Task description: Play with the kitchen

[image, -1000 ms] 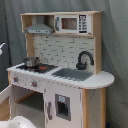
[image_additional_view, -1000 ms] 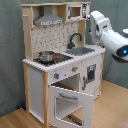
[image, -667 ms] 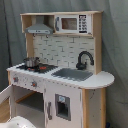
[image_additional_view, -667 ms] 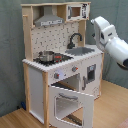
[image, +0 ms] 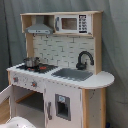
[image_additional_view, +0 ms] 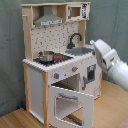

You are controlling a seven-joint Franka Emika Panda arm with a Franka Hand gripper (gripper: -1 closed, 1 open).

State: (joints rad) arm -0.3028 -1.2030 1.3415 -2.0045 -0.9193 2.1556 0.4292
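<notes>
A grey curtain (image: 116, 55) is hanging behind the scene in both exterior views, falling in soft vertical folds and filling the far side from edge to edge. In the second exterior view it (image_additional_view: 10, 55) is reaching down to a wooden floor (image_additional_view: 17, 119) of light brown boards, which is spreading across the near part. In the first exterior view a strip of the same floor (image: 4, 112) is showing at the lower left. Even, soft light is falling over everything.
</notes>
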